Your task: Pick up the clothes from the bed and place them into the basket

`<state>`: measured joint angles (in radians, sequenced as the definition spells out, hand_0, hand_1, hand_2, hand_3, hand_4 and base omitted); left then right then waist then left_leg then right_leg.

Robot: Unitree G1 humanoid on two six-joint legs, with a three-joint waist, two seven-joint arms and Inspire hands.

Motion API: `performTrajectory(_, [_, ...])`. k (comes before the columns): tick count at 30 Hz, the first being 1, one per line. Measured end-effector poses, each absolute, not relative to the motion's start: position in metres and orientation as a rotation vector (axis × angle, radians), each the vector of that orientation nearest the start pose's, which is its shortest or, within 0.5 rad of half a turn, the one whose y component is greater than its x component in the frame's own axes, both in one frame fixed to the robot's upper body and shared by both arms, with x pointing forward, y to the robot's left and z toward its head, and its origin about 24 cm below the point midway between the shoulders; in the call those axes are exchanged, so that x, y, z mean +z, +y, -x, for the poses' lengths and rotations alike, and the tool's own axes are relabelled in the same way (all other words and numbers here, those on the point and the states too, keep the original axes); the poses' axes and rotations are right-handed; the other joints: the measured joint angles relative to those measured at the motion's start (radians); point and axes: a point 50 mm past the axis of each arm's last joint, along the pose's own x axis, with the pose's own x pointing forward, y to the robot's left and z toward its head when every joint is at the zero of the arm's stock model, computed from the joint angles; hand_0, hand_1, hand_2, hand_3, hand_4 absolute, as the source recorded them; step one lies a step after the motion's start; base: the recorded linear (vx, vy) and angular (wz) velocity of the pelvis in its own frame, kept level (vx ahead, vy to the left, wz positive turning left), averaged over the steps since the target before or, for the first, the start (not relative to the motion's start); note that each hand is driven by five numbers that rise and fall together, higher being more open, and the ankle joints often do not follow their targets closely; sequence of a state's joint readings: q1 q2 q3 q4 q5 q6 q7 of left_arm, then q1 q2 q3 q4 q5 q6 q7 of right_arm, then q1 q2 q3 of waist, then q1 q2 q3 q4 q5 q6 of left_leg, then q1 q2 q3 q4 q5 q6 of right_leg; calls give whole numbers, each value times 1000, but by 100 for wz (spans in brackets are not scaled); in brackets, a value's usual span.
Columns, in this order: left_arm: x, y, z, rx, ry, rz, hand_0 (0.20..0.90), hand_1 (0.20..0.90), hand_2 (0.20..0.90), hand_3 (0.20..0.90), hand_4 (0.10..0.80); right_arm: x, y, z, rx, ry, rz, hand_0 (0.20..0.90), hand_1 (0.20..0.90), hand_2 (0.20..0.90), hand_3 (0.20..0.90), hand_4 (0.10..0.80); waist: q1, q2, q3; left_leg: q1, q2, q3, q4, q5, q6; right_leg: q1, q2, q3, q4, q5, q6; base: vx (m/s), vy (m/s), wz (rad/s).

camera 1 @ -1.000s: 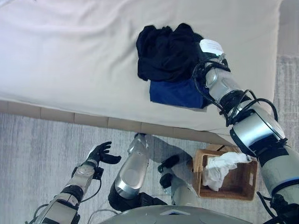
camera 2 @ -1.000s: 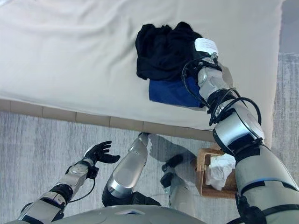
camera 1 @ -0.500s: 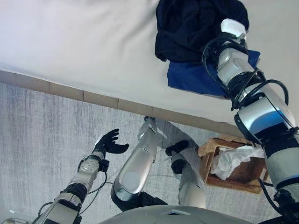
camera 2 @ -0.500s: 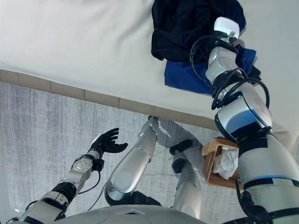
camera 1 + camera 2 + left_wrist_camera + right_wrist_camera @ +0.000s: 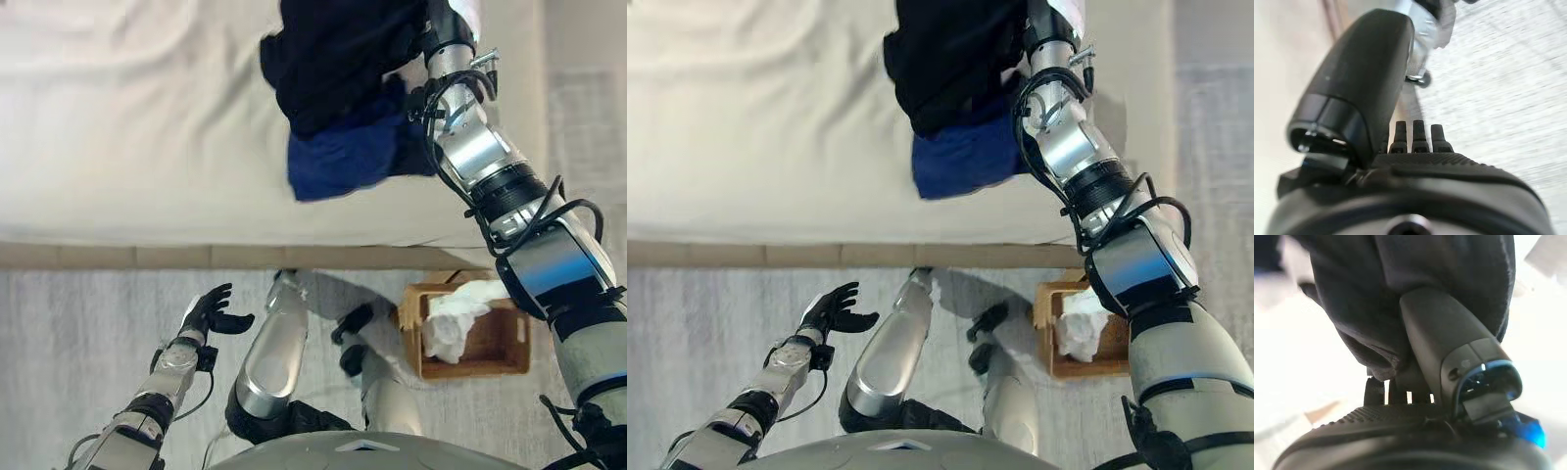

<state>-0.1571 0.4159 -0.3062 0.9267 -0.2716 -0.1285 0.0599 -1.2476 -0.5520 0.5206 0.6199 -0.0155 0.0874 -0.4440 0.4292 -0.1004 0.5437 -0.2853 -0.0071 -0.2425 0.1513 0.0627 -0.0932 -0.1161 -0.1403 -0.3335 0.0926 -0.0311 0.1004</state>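
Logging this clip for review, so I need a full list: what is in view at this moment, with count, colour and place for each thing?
bed: one, cream sheet, fills the upper part of the head views; a tan edge runs along its near side.
black garment: one, black, gripped by the right hand, being lifted off the bed.
blue garment: one, blue, partly under the black garment, toward the bed's near edge.
basket: one, brown, on the floor below the bed's edge, on the robot's right.
white cloth: one, white, inside the basket, draped over its rim.
floor: grey, woven look.
right hand: dark, gripping the black garment; its fingers are mostly hidden.
left hand: dark, fingers relaxed, holds nothing, above the floor.
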Motion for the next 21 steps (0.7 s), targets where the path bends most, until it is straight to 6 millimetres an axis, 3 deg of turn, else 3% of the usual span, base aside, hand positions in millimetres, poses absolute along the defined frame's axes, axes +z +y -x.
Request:
performTrajectory(3, [-89, 253, -215, 61, 691, -328, 900, 900, 900, 900, 800, 339, -151, -377, -322, -750, 714, 300, 300, 300, 200, 100, -40, -16, -9, 63, 11, 31, -36, 3, 4, 61, 14, 25, -60, 32, 3, 91, 8, -29])
performTrajectory(4, [-90, 253, -215, 59, 705, -333, 900, 900, 900, 900, 800, 345, -157, -373, -337, -767, 724, 300, 300, 300, 200, 100, -54, -19, -11, 88, 12, 40, -50, 5, 6, 83, 15, 29, -77, 43, -7, 103, 17, -18])
performTrajectory(8, [-95, 253, -209, 55, 753, -346, 900, 900, 900, 900, 800, 359, -185, -365, -422, -770, 764, 300, 300, 300, 200, 100, -99, -32, -25, 193, 9, 75, -96, 12, 21, 169, 12, 53, -120, 64, -11, 78, 16, -20])
performTrajectory(13, [-99, 253, -205, 27, 802, -393, 900, 900, 900, 900, 800, 375, -213, -356, -501, -742, 750, 300, 300, 300, 200, 100, -141, -38, -40, 296, 11, 105, -130, 18, 19, 253, 13, 75, -151, 79, -27, 91, 29, -19])
performTrajectory(15, [-110, 254, -191, 20, 870, -407, 900, 900, 900, 900, 800, 375, -219, -356, -510, -726, 733, 300, 300, 300, 200, 100, -184, -46, -136, 300, 12, 122, -167, 11, 20, 252, 14, 77, -181, 82, -26, 64, 15, -17])
performTrajectory(21, [-125, 249, -171, -19, 958, -400, 900, 900, 900, 900, 800, 387, -254, -345, -598, -703, 693, 300, 300, 300, 200, 100, -236, -33, -227, 367, 25, 174, -207, 14, 21, 265, 20, 126, -185, 82, -26, 21, -2, -28])
